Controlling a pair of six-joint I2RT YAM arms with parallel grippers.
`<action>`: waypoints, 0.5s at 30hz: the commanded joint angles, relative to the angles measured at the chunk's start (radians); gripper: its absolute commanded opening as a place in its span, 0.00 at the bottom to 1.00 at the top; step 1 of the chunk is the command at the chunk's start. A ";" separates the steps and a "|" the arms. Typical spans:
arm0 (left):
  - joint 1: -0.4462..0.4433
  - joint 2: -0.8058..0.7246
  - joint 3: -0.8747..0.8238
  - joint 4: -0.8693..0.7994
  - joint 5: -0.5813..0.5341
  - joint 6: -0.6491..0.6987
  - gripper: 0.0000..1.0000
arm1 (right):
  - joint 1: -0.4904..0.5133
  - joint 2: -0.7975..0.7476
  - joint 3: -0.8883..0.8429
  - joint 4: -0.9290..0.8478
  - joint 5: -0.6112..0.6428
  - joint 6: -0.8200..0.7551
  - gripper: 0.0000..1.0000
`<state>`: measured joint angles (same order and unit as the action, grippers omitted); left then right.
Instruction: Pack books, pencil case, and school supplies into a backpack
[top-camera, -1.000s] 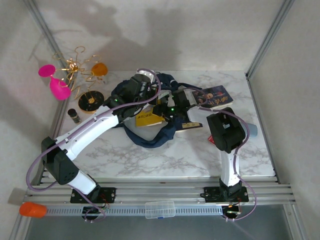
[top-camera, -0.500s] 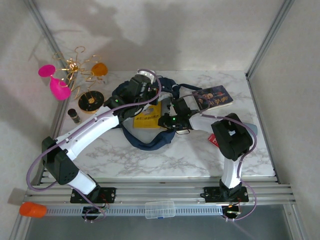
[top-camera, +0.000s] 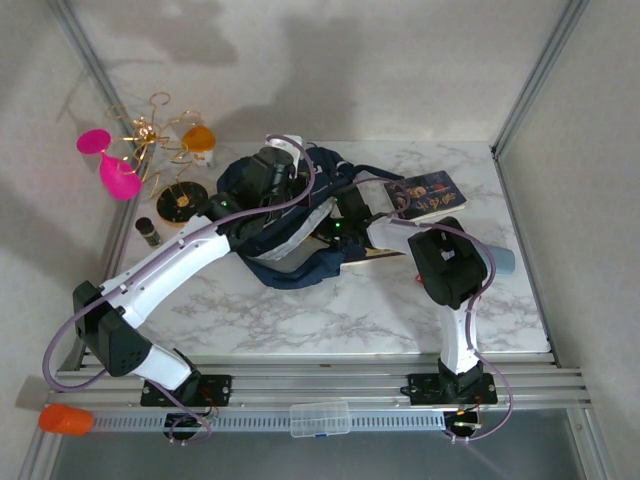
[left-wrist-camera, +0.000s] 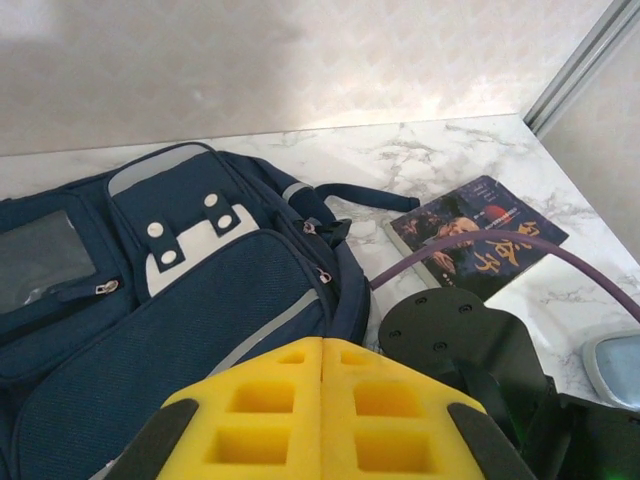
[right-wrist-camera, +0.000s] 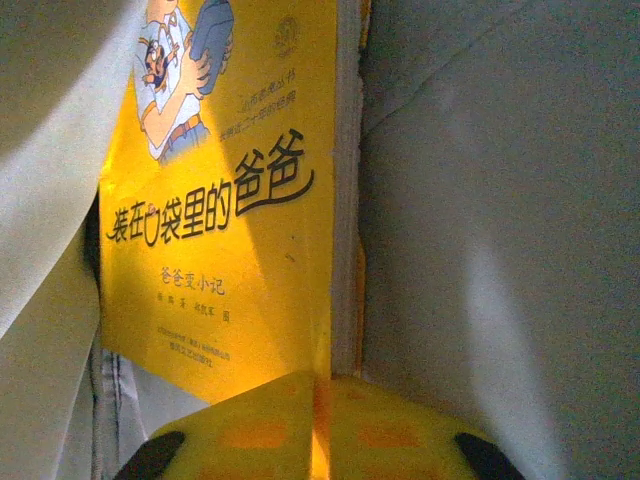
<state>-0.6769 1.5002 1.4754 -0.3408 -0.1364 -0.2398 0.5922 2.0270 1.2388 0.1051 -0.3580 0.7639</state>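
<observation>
Soft even light covers the desk (top-camera: 300, 320); broad blurred shadows lie on the wall (top-camera: 350, 70) behind the backpack (top-camera: 295, 272). The right wrist view is dim, the yellow book (right-wrist-camera: 230, 250) partly lit.

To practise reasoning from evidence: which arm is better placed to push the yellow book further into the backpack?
Right, probably. The right gripper is shut on the edge of the yellow book, with pale lining around it. The left gripper is shut above the front of the backpack.

Table (top-camera: 300, 320) front bare; backpack (left-wrist-camera: 200, 330) and dark book (top-camera: 425, 193) crowd the back.
</observation>
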 joint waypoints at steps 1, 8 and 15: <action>0.008 -0.023 -0.031 -0.023 -0.032 -0.007 0.00 | 0.008 -0.117 -0.091 0.102 0.066 -0.017 0.20; -0.005 -0.082 -0.229 0.038 0.171 0.008 0.30 | 0.009 -0.165 -0.179 0.188 -0.010 0.020 0.11; -0.030 -0.124 -0.451 0.138 0.172 0.042 0.58 | 0.011 -0.132 -0.171 0.208 -0.027 0.040 0.07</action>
<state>-0.6983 1.4086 1.0725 -0.2829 0.0124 -0.2214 0.5938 1.8832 1.0504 0.2474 -0.3668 0.8005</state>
